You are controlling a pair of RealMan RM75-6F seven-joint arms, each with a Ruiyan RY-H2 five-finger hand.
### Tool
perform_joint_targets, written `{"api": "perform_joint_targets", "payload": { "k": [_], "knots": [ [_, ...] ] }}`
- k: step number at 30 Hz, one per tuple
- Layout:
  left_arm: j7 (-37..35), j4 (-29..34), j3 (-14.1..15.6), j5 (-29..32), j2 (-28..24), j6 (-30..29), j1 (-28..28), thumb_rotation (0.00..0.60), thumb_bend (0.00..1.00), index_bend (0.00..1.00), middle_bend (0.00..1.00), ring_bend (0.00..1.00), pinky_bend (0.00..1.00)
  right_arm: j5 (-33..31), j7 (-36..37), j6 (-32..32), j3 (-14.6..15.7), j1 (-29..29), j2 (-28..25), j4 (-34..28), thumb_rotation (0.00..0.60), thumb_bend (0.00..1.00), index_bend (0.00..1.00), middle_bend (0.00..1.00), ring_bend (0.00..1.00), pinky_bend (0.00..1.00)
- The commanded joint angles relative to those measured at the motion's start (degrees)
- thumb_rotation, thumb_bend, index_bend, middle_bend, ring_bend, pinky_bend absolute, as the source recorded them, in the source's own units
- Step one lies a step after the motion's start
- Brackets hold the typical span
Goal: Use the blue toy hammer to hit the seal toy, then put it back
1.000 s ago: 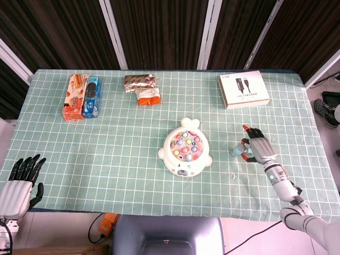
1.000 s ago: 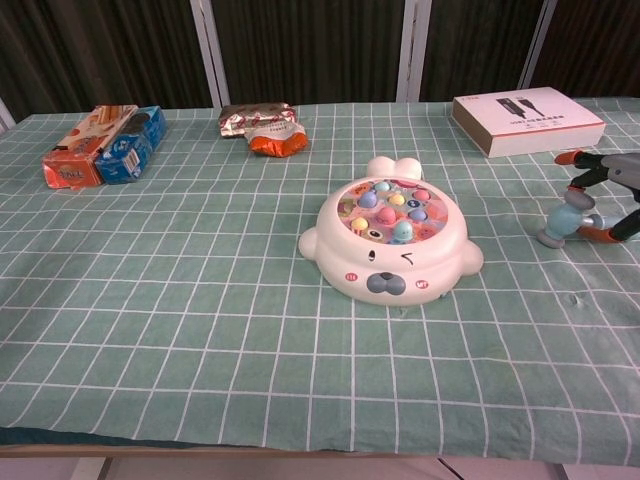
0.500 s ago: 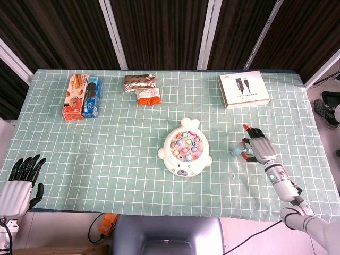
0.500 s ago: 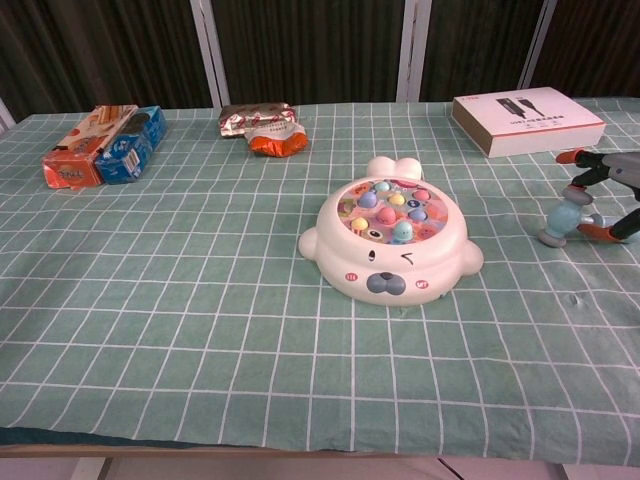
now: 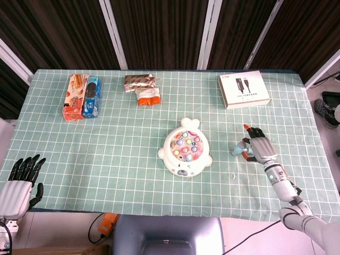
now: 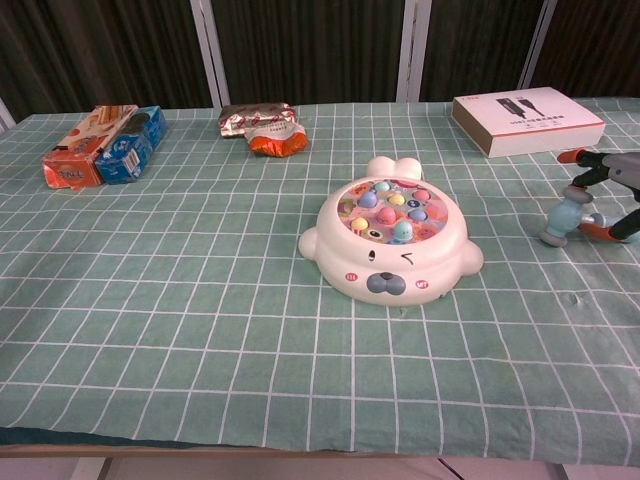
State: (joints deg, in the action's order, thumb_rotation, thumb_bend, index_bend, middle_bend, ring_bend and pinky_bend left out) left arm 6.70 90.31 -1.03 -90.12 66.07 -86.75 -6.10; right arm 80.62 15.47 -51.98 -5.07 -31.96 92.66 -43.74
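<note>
Fingers of the left hand (image 5: pixel 20 180) are spread and hold nothing, down off the table's near left corner. On the green checked tablecloth (image 5: pixel 106 154), an orange snack box (image 5: pixel 74 97) and a blue cookie pack (image 5: pixel 92 96) lie touching at the far left, with two snack packets (image 5: pixel 142 88) farther right. At the middle sits the seal toy (image 5: pixel 185 147). A white box (image 5: pixel 243 89) lies far right. Nearer, the right hand (image 5: pixel 258 149) is closing its fingers around the blue toy hammer (image 6: pixel 562 219), whose head rests on the cloth, well apart from the seal.
</note>
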Motion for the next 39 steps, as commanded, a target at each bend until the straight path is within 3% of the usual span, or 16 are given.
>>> {"api": "perform_joint_targets", "payload": {
  "k": [1,10,15,19,23,25,39],
  "knots": [
    [-0.1,0.0,0.0,0.0,0.0,-0.1,0.0,0.600,0.62,0.03,0.01,0.00,0.02,-0.2,-0.5,-0.2,-0.2,0.1,0.2,0.0,0.600,0.59,0.81,0.14,0.05,0.14],
    [-0.1,0.0,0.0,-0.2,0.0,-0.3,0.1,0.600,0.62,0.03,0.01,0.00,0.02,-0.9,-2.7,-1.2,-0.6,0.5,0.9,0.5,0.600,0.59,0.87,0.26,0.16,0.17],
    [-0.1,-0.1,0.0,-0.2,0.0,-0.2,0.1,0.600,0.62,0.03,0.01,0.00,0.02,-0.6,-3.2,-1.9,-0.6,0.6,1.1,0.9,0.600,0.59,0.87,0.38,0.29,0.21],
    [-0.2,-0.1,0.0,-0.2,0.0,-0.2,0.1,0.600,0.62,0.03,0.01,0.00,0.02,-0.4,-3.6,-2.2,-0.4,0.7,1.2,1.0,0.600,0.59,0.88,0.46,0.40,0.30],
    [-0.2,0.0,0.0,-0.2,0.0,-0.2,0.1,0.600,0.62,0.03,0.01,0.00,0.02,-0.3,-3.8,-2.3,-0.3,0.7,1.5,1.3,0.600,0.59,0.88,0.51,0.46,0.49],
    [-0.2,-0.1,0.0,-0.2,0.0,-0.3,0.1,0.600,0.62,0.03,0.01,0.00,0.02,-0.2,-4.0,-2.4,-0.3,0.7,1.6,1.5,0.600,0.59,0.88,0.53,0.49,0.53],
    [-0.1,-0.1,0.0,-0.2,0.0,-0.2,0.1,0.600,0.63,0.03,0.01,0.00,0.02,0.4,-3.1,-2.2,0.2,0.8,2.2,2.7,0.600,0.59,0.89,0.59,0.55,0.61]
  ]
}}
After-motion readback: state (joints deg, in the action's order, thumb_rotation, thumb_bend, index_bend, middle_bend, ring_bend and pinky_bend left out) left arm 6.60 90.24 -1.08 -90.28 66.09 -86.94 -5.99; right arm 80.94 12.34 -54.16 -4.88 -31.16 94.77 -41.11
